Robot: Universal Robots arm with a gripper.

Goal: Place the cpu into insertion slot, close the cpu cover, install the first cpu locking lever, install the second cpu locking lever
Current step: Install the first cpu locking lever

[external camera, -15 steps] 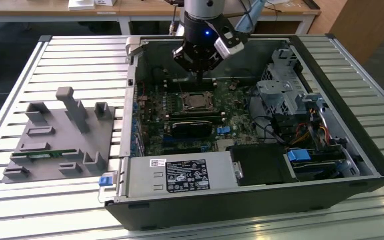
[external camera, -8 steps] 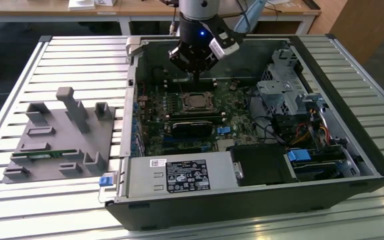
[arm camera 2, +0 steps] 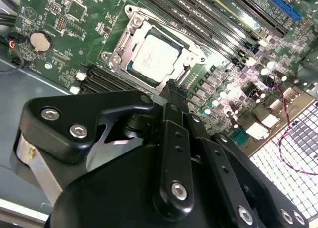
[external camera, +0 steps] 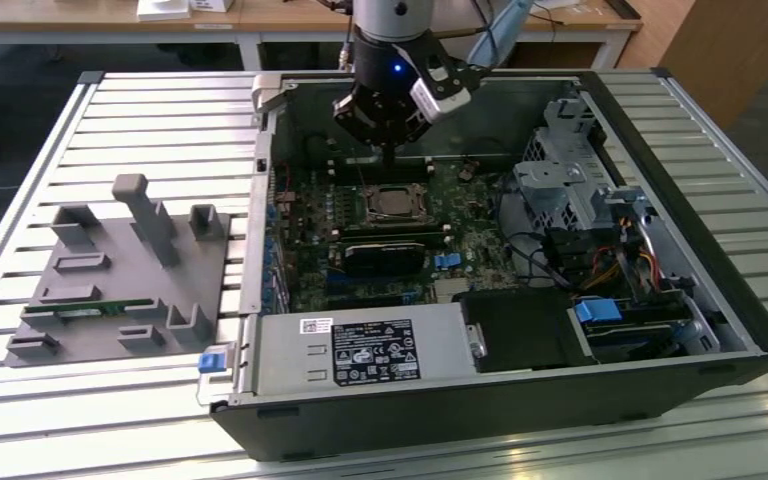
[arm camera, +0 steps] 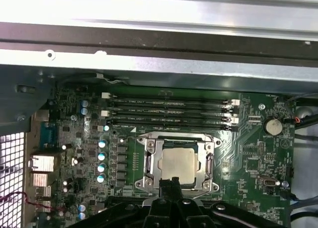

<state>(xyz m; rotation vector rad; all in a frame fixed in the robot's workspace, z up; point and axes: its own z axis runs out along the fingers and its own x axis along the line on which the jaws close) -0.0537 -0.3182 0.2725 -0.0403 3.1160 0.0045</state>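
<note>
The cpu [arm camera: 178,164] [arm camera 2: 155,55] [external camera: 394,203] lies flat in the insertion slot [arm camera: 201,164] on the green motherboard, its silver-grey top showing. The cpu cover [arm camera: 150,161] [arm camera 2: 130,35], a silvery frame with a square window, lies down around the chip. My gripper [arm camera: 171,184] [arm camera 2: 171,87] [external camera: 387,157] hangs just above the socket's edge, on the side nearer the case wall. Its black fingers are shut together with nothing between them. I cannot make out the locking levers' positions.
Several long black memory slots [arm camera: 169,111] run beside the socket, and a coin battery [arm camera: 272,126] sits near it. The open case holds a power supply [external camera: 357,350] and a drive cage [external camera: 564,170]. A grey fixture tray [external camera: 124,280] lies on the exterior view's left.
</note>
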